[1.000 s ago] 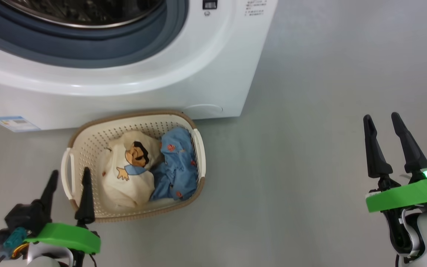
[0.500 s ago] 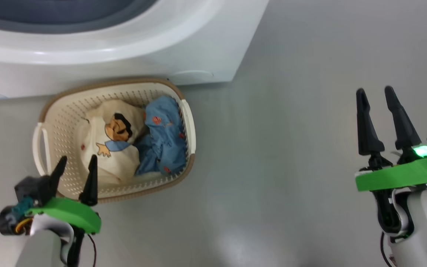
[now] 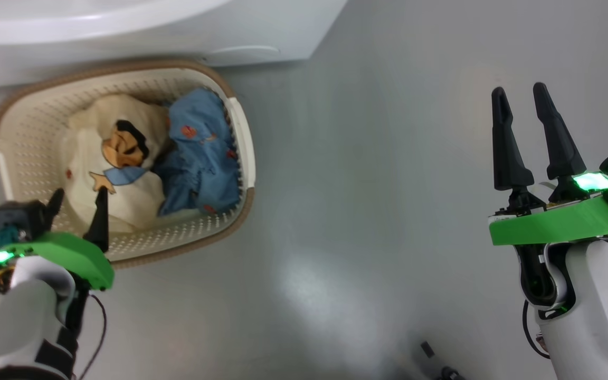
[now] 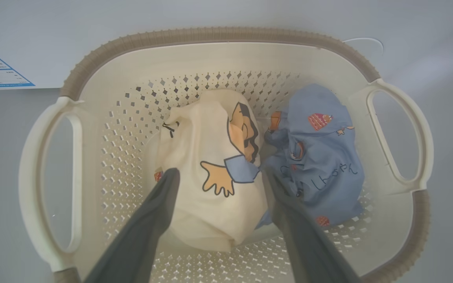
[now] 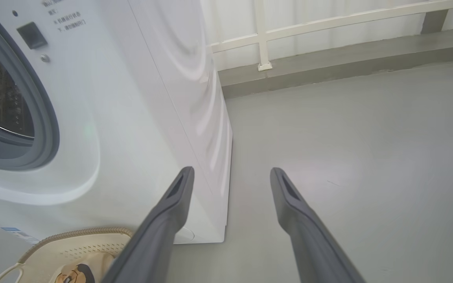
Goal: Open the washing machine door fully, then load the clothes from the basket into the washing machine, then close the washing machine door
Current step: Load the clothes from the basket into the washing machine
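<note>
Wide open, empty at both: left end effector (image 4: 220, 175) over cream shirt (image 4: 207, 208) in basket (image 4: 210, 35), right end effector (image 3: 520, 89) over floor (image 3: 362, 158).

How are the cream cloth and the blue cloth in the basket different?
The cream cloth has one big cartoon figure; the blue cloth has small scattered pictures and writing. The cream cloth looks bulkier than the blue cloth. Both lie crumpled, side by side, in the basket.

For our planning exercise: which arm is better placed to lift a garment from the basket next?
Left. The left gripper hangs open over the basket, its fingers above the cream garment. The right gripper is open over the floor, well aside.
</note>
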Controlling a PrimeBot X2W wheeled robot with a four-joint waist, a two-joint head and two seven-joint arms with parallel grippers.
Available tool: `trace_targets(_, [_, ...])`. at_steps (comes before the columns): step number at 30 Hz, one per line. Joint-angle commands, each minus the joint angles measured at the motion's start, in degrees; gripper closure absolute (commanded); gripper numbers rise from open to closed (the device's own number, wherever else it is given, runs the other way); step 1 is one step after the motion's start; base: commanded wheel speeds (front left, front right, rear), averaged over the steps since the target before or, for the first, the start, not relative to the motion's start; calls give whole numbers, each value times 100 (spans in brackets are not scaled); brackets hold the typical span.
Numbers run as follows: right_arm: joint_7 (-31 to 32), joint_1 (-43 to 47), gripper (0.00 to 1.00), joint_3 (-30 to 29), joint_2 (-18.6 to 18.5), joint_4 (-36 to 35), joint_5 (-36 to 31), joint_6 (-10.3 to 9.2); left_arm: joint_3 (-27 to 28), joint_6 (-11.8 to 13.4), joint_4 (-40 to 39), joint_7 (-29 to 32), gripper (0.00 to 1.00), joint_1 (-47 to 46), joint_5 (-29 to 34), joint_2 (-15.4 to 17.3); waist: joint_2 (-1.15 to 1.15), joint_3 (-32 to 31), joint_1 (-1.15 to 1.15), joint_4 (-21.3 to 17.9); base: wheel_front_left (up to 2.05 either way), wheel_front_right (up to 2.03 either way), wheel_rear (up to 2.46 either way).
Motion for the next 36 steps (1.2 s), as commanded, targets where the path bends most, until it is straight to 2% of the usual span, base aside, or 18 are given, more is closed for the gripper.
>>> trace_targets(1, [-45, 19, 0, 88, 35, -158, -2, 26, 71, 4, 122, -36, 0, -101, -27, 275, 0, 306, -1, -216, 0, 0, 0])
trace_targets(13, [-45, -166, 0, 202, 244, -213, 23, 26, -155, 4, 1009, 167, 0, -1041, -56, 794, 0, 759, -1, -588, 0, 0, 0])
trace_targets(20, [-45, -244, 0, 253, 330, -221, 49, 26, -317, 4, 1116, 411, 0, -1362, -173, 945, 0, 938, -1, -729, 0, 0, 0])
trace_targets(29, [-45, -306, 0, 337, 385, -232, 74, 26, -622, 4, 1067, 769, 0, -1532, -510, 945, 0, 1064, -1, -828, 0, 0, 0])
trace_targets(36, [-45, -384, 0, 438, 400, -283, 95, 26, -953, 4, 986, 1014, 0, -1661, -772, 1165, 0, 1200, -1, -944, 0, 0, 0])
